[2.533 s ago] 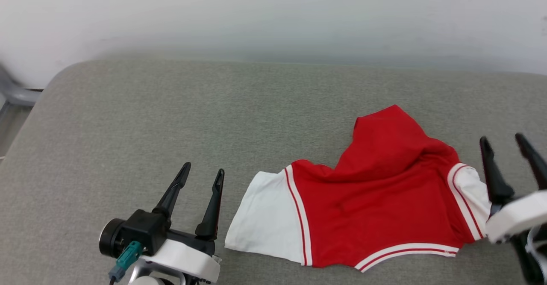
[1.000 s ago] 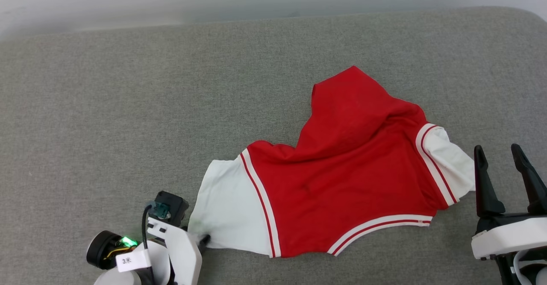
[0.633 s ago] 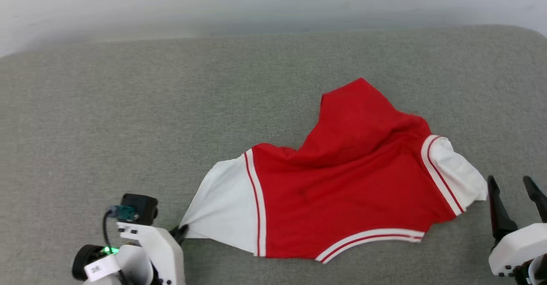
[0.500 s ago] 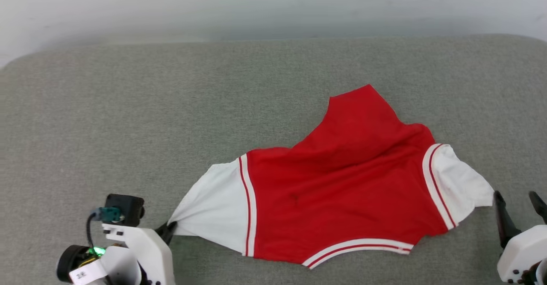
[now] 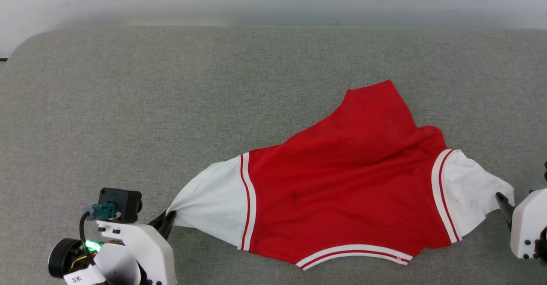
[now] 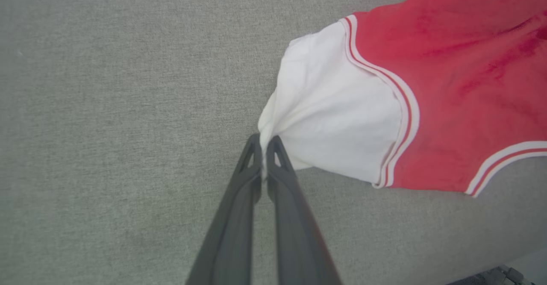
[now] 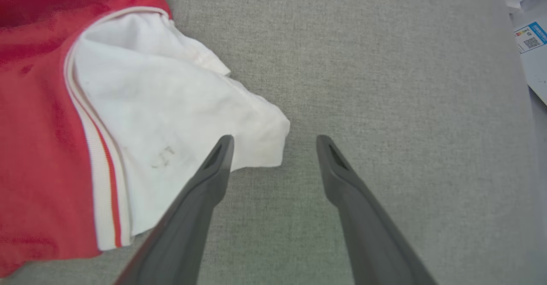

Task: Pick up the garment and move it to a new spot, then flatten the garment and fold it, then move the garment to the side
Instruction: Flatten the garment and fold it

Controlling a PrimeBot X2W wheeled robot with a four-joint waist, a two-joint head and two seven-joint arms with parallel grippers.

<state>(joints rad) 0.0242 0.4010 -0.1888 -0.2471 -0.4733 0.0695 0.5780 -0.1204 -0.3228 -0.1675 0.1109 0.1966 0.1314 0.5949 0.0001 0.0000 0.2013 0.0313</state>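
While low over the cushion, left hand pinching the garment, right hand spread at its sleeve.

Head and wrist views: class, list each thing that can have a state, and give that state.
garment: lying on the grey cushion, rumpled, not folded.
left gripper: shut on the tip of the garment's white sleeve.
right gripper: open, at the corner of the other sleeve, holding nothing.
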